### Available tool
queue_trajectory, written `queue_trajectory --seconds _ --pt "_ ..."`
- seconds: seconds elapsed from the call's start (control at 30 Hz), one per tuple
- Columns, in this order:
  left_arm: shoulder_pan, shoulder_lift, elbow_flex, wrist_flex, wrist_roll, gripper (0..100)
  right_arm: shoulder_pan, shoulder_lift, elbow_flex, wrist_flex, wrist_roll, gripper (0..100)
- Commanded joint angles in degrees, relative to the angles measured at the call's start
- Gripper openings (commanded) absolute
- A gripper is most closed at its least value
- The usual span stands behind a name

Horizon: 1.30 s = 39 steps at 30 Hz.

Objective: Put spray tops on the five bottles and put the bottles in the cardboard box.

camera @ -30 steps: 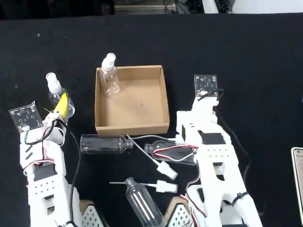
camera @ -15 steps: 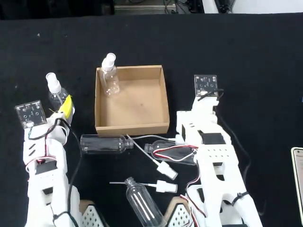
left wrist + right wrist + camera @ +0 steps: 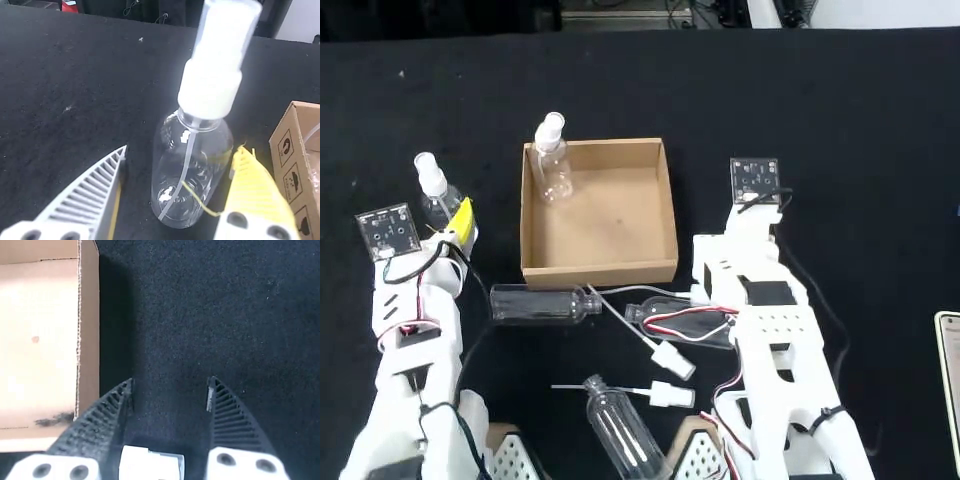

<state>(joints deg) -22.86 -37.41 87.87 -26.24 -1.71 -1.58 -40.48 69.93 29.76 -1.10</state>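
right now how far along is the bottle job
Done: one capped bottle stands in the cardboard box. In hand: a second capped bottle stands outside it, between the left gripper's open fingers. Left: three uncapped bottles lie in front of the box, three loose spray tops near them.

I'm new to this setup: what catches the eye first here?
A cardboard box sits mid-table, one capped bottle standing in its far left corner. Beside the box, the left tool is open around a second capped bottle. Three uncapped bottles and three loose spray tops lie nearer the arms.
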Motion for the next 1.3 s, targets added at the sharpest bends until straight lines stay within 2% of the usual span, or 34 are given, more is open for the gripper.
queue_trajectory --seconds 0.0,0.93,1.1,1.27 --pt "0.3 2.6 -3.6 -4.5 -0.2 30 -0.7 -2.9 -1.7 0.0 0.3 20.8" --pt "0.3 4.9 -5.0 -6.2 -0.7 29 -0.7 -2.9 -1.7 0.0 0.3 20.8" --pt "0.7 4.9 -4.8 -6.0 -0.8 23 -0.7 -2.9 -1.7 0.0 0.3 20.8" --pt "0.7 4.9 -4.6 -5.8 -0.8 22 -0.7 -2.9 -1.7 0.0 0.3 20.8"
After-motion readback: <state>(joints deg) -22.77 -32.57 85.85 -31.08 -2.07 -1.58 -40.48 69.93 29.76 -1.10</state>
